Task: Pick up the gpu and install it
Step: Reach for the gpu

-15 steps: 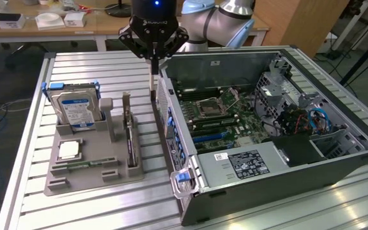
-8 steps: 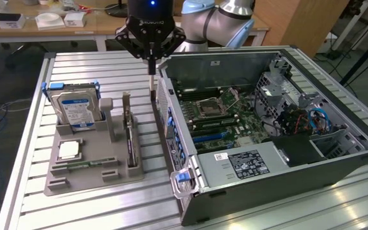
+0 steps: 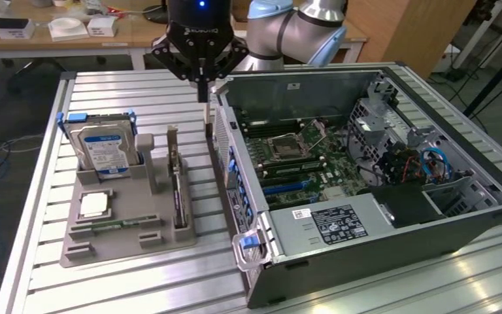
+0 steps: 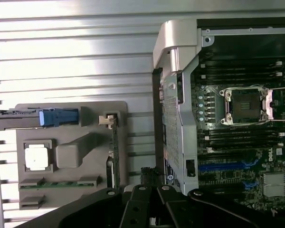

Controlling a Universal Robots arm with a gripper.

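The gpu (image 3: pixel 178 190) stands on its long edge in a slot of the grey holder (image 3: pixel 129 247), to the exterior view's right of the hard drive. In the wrist view the gpu (image 4: pixel 115 156) appears edge-on, its silvery bracket end (image 4: pixel 108 119) at one end. My gripper (image 3: pixel 203 97) hangs shut and empty above the table, just past the card's far end and close to the computer case's rear corner. Its black linkages (image 4: pixel 147 209) frame the wrist view's edge. The open case (image 3: pixel 365 196) shows the motherboard with a blue expansion slot (image 3: pixel 287 188).
The holder also carries a silver hard drive with a blue-white label (image 3: pixel 102 147), a square processor (image 3: pixel 94 204) and a green memory stick (image 3: pixel 112 224). The case's side wall (image 3: pixel 227 163) rises close beside the holder. A cluttered wooden desk (image 3: pixel 59 33) stands behind.
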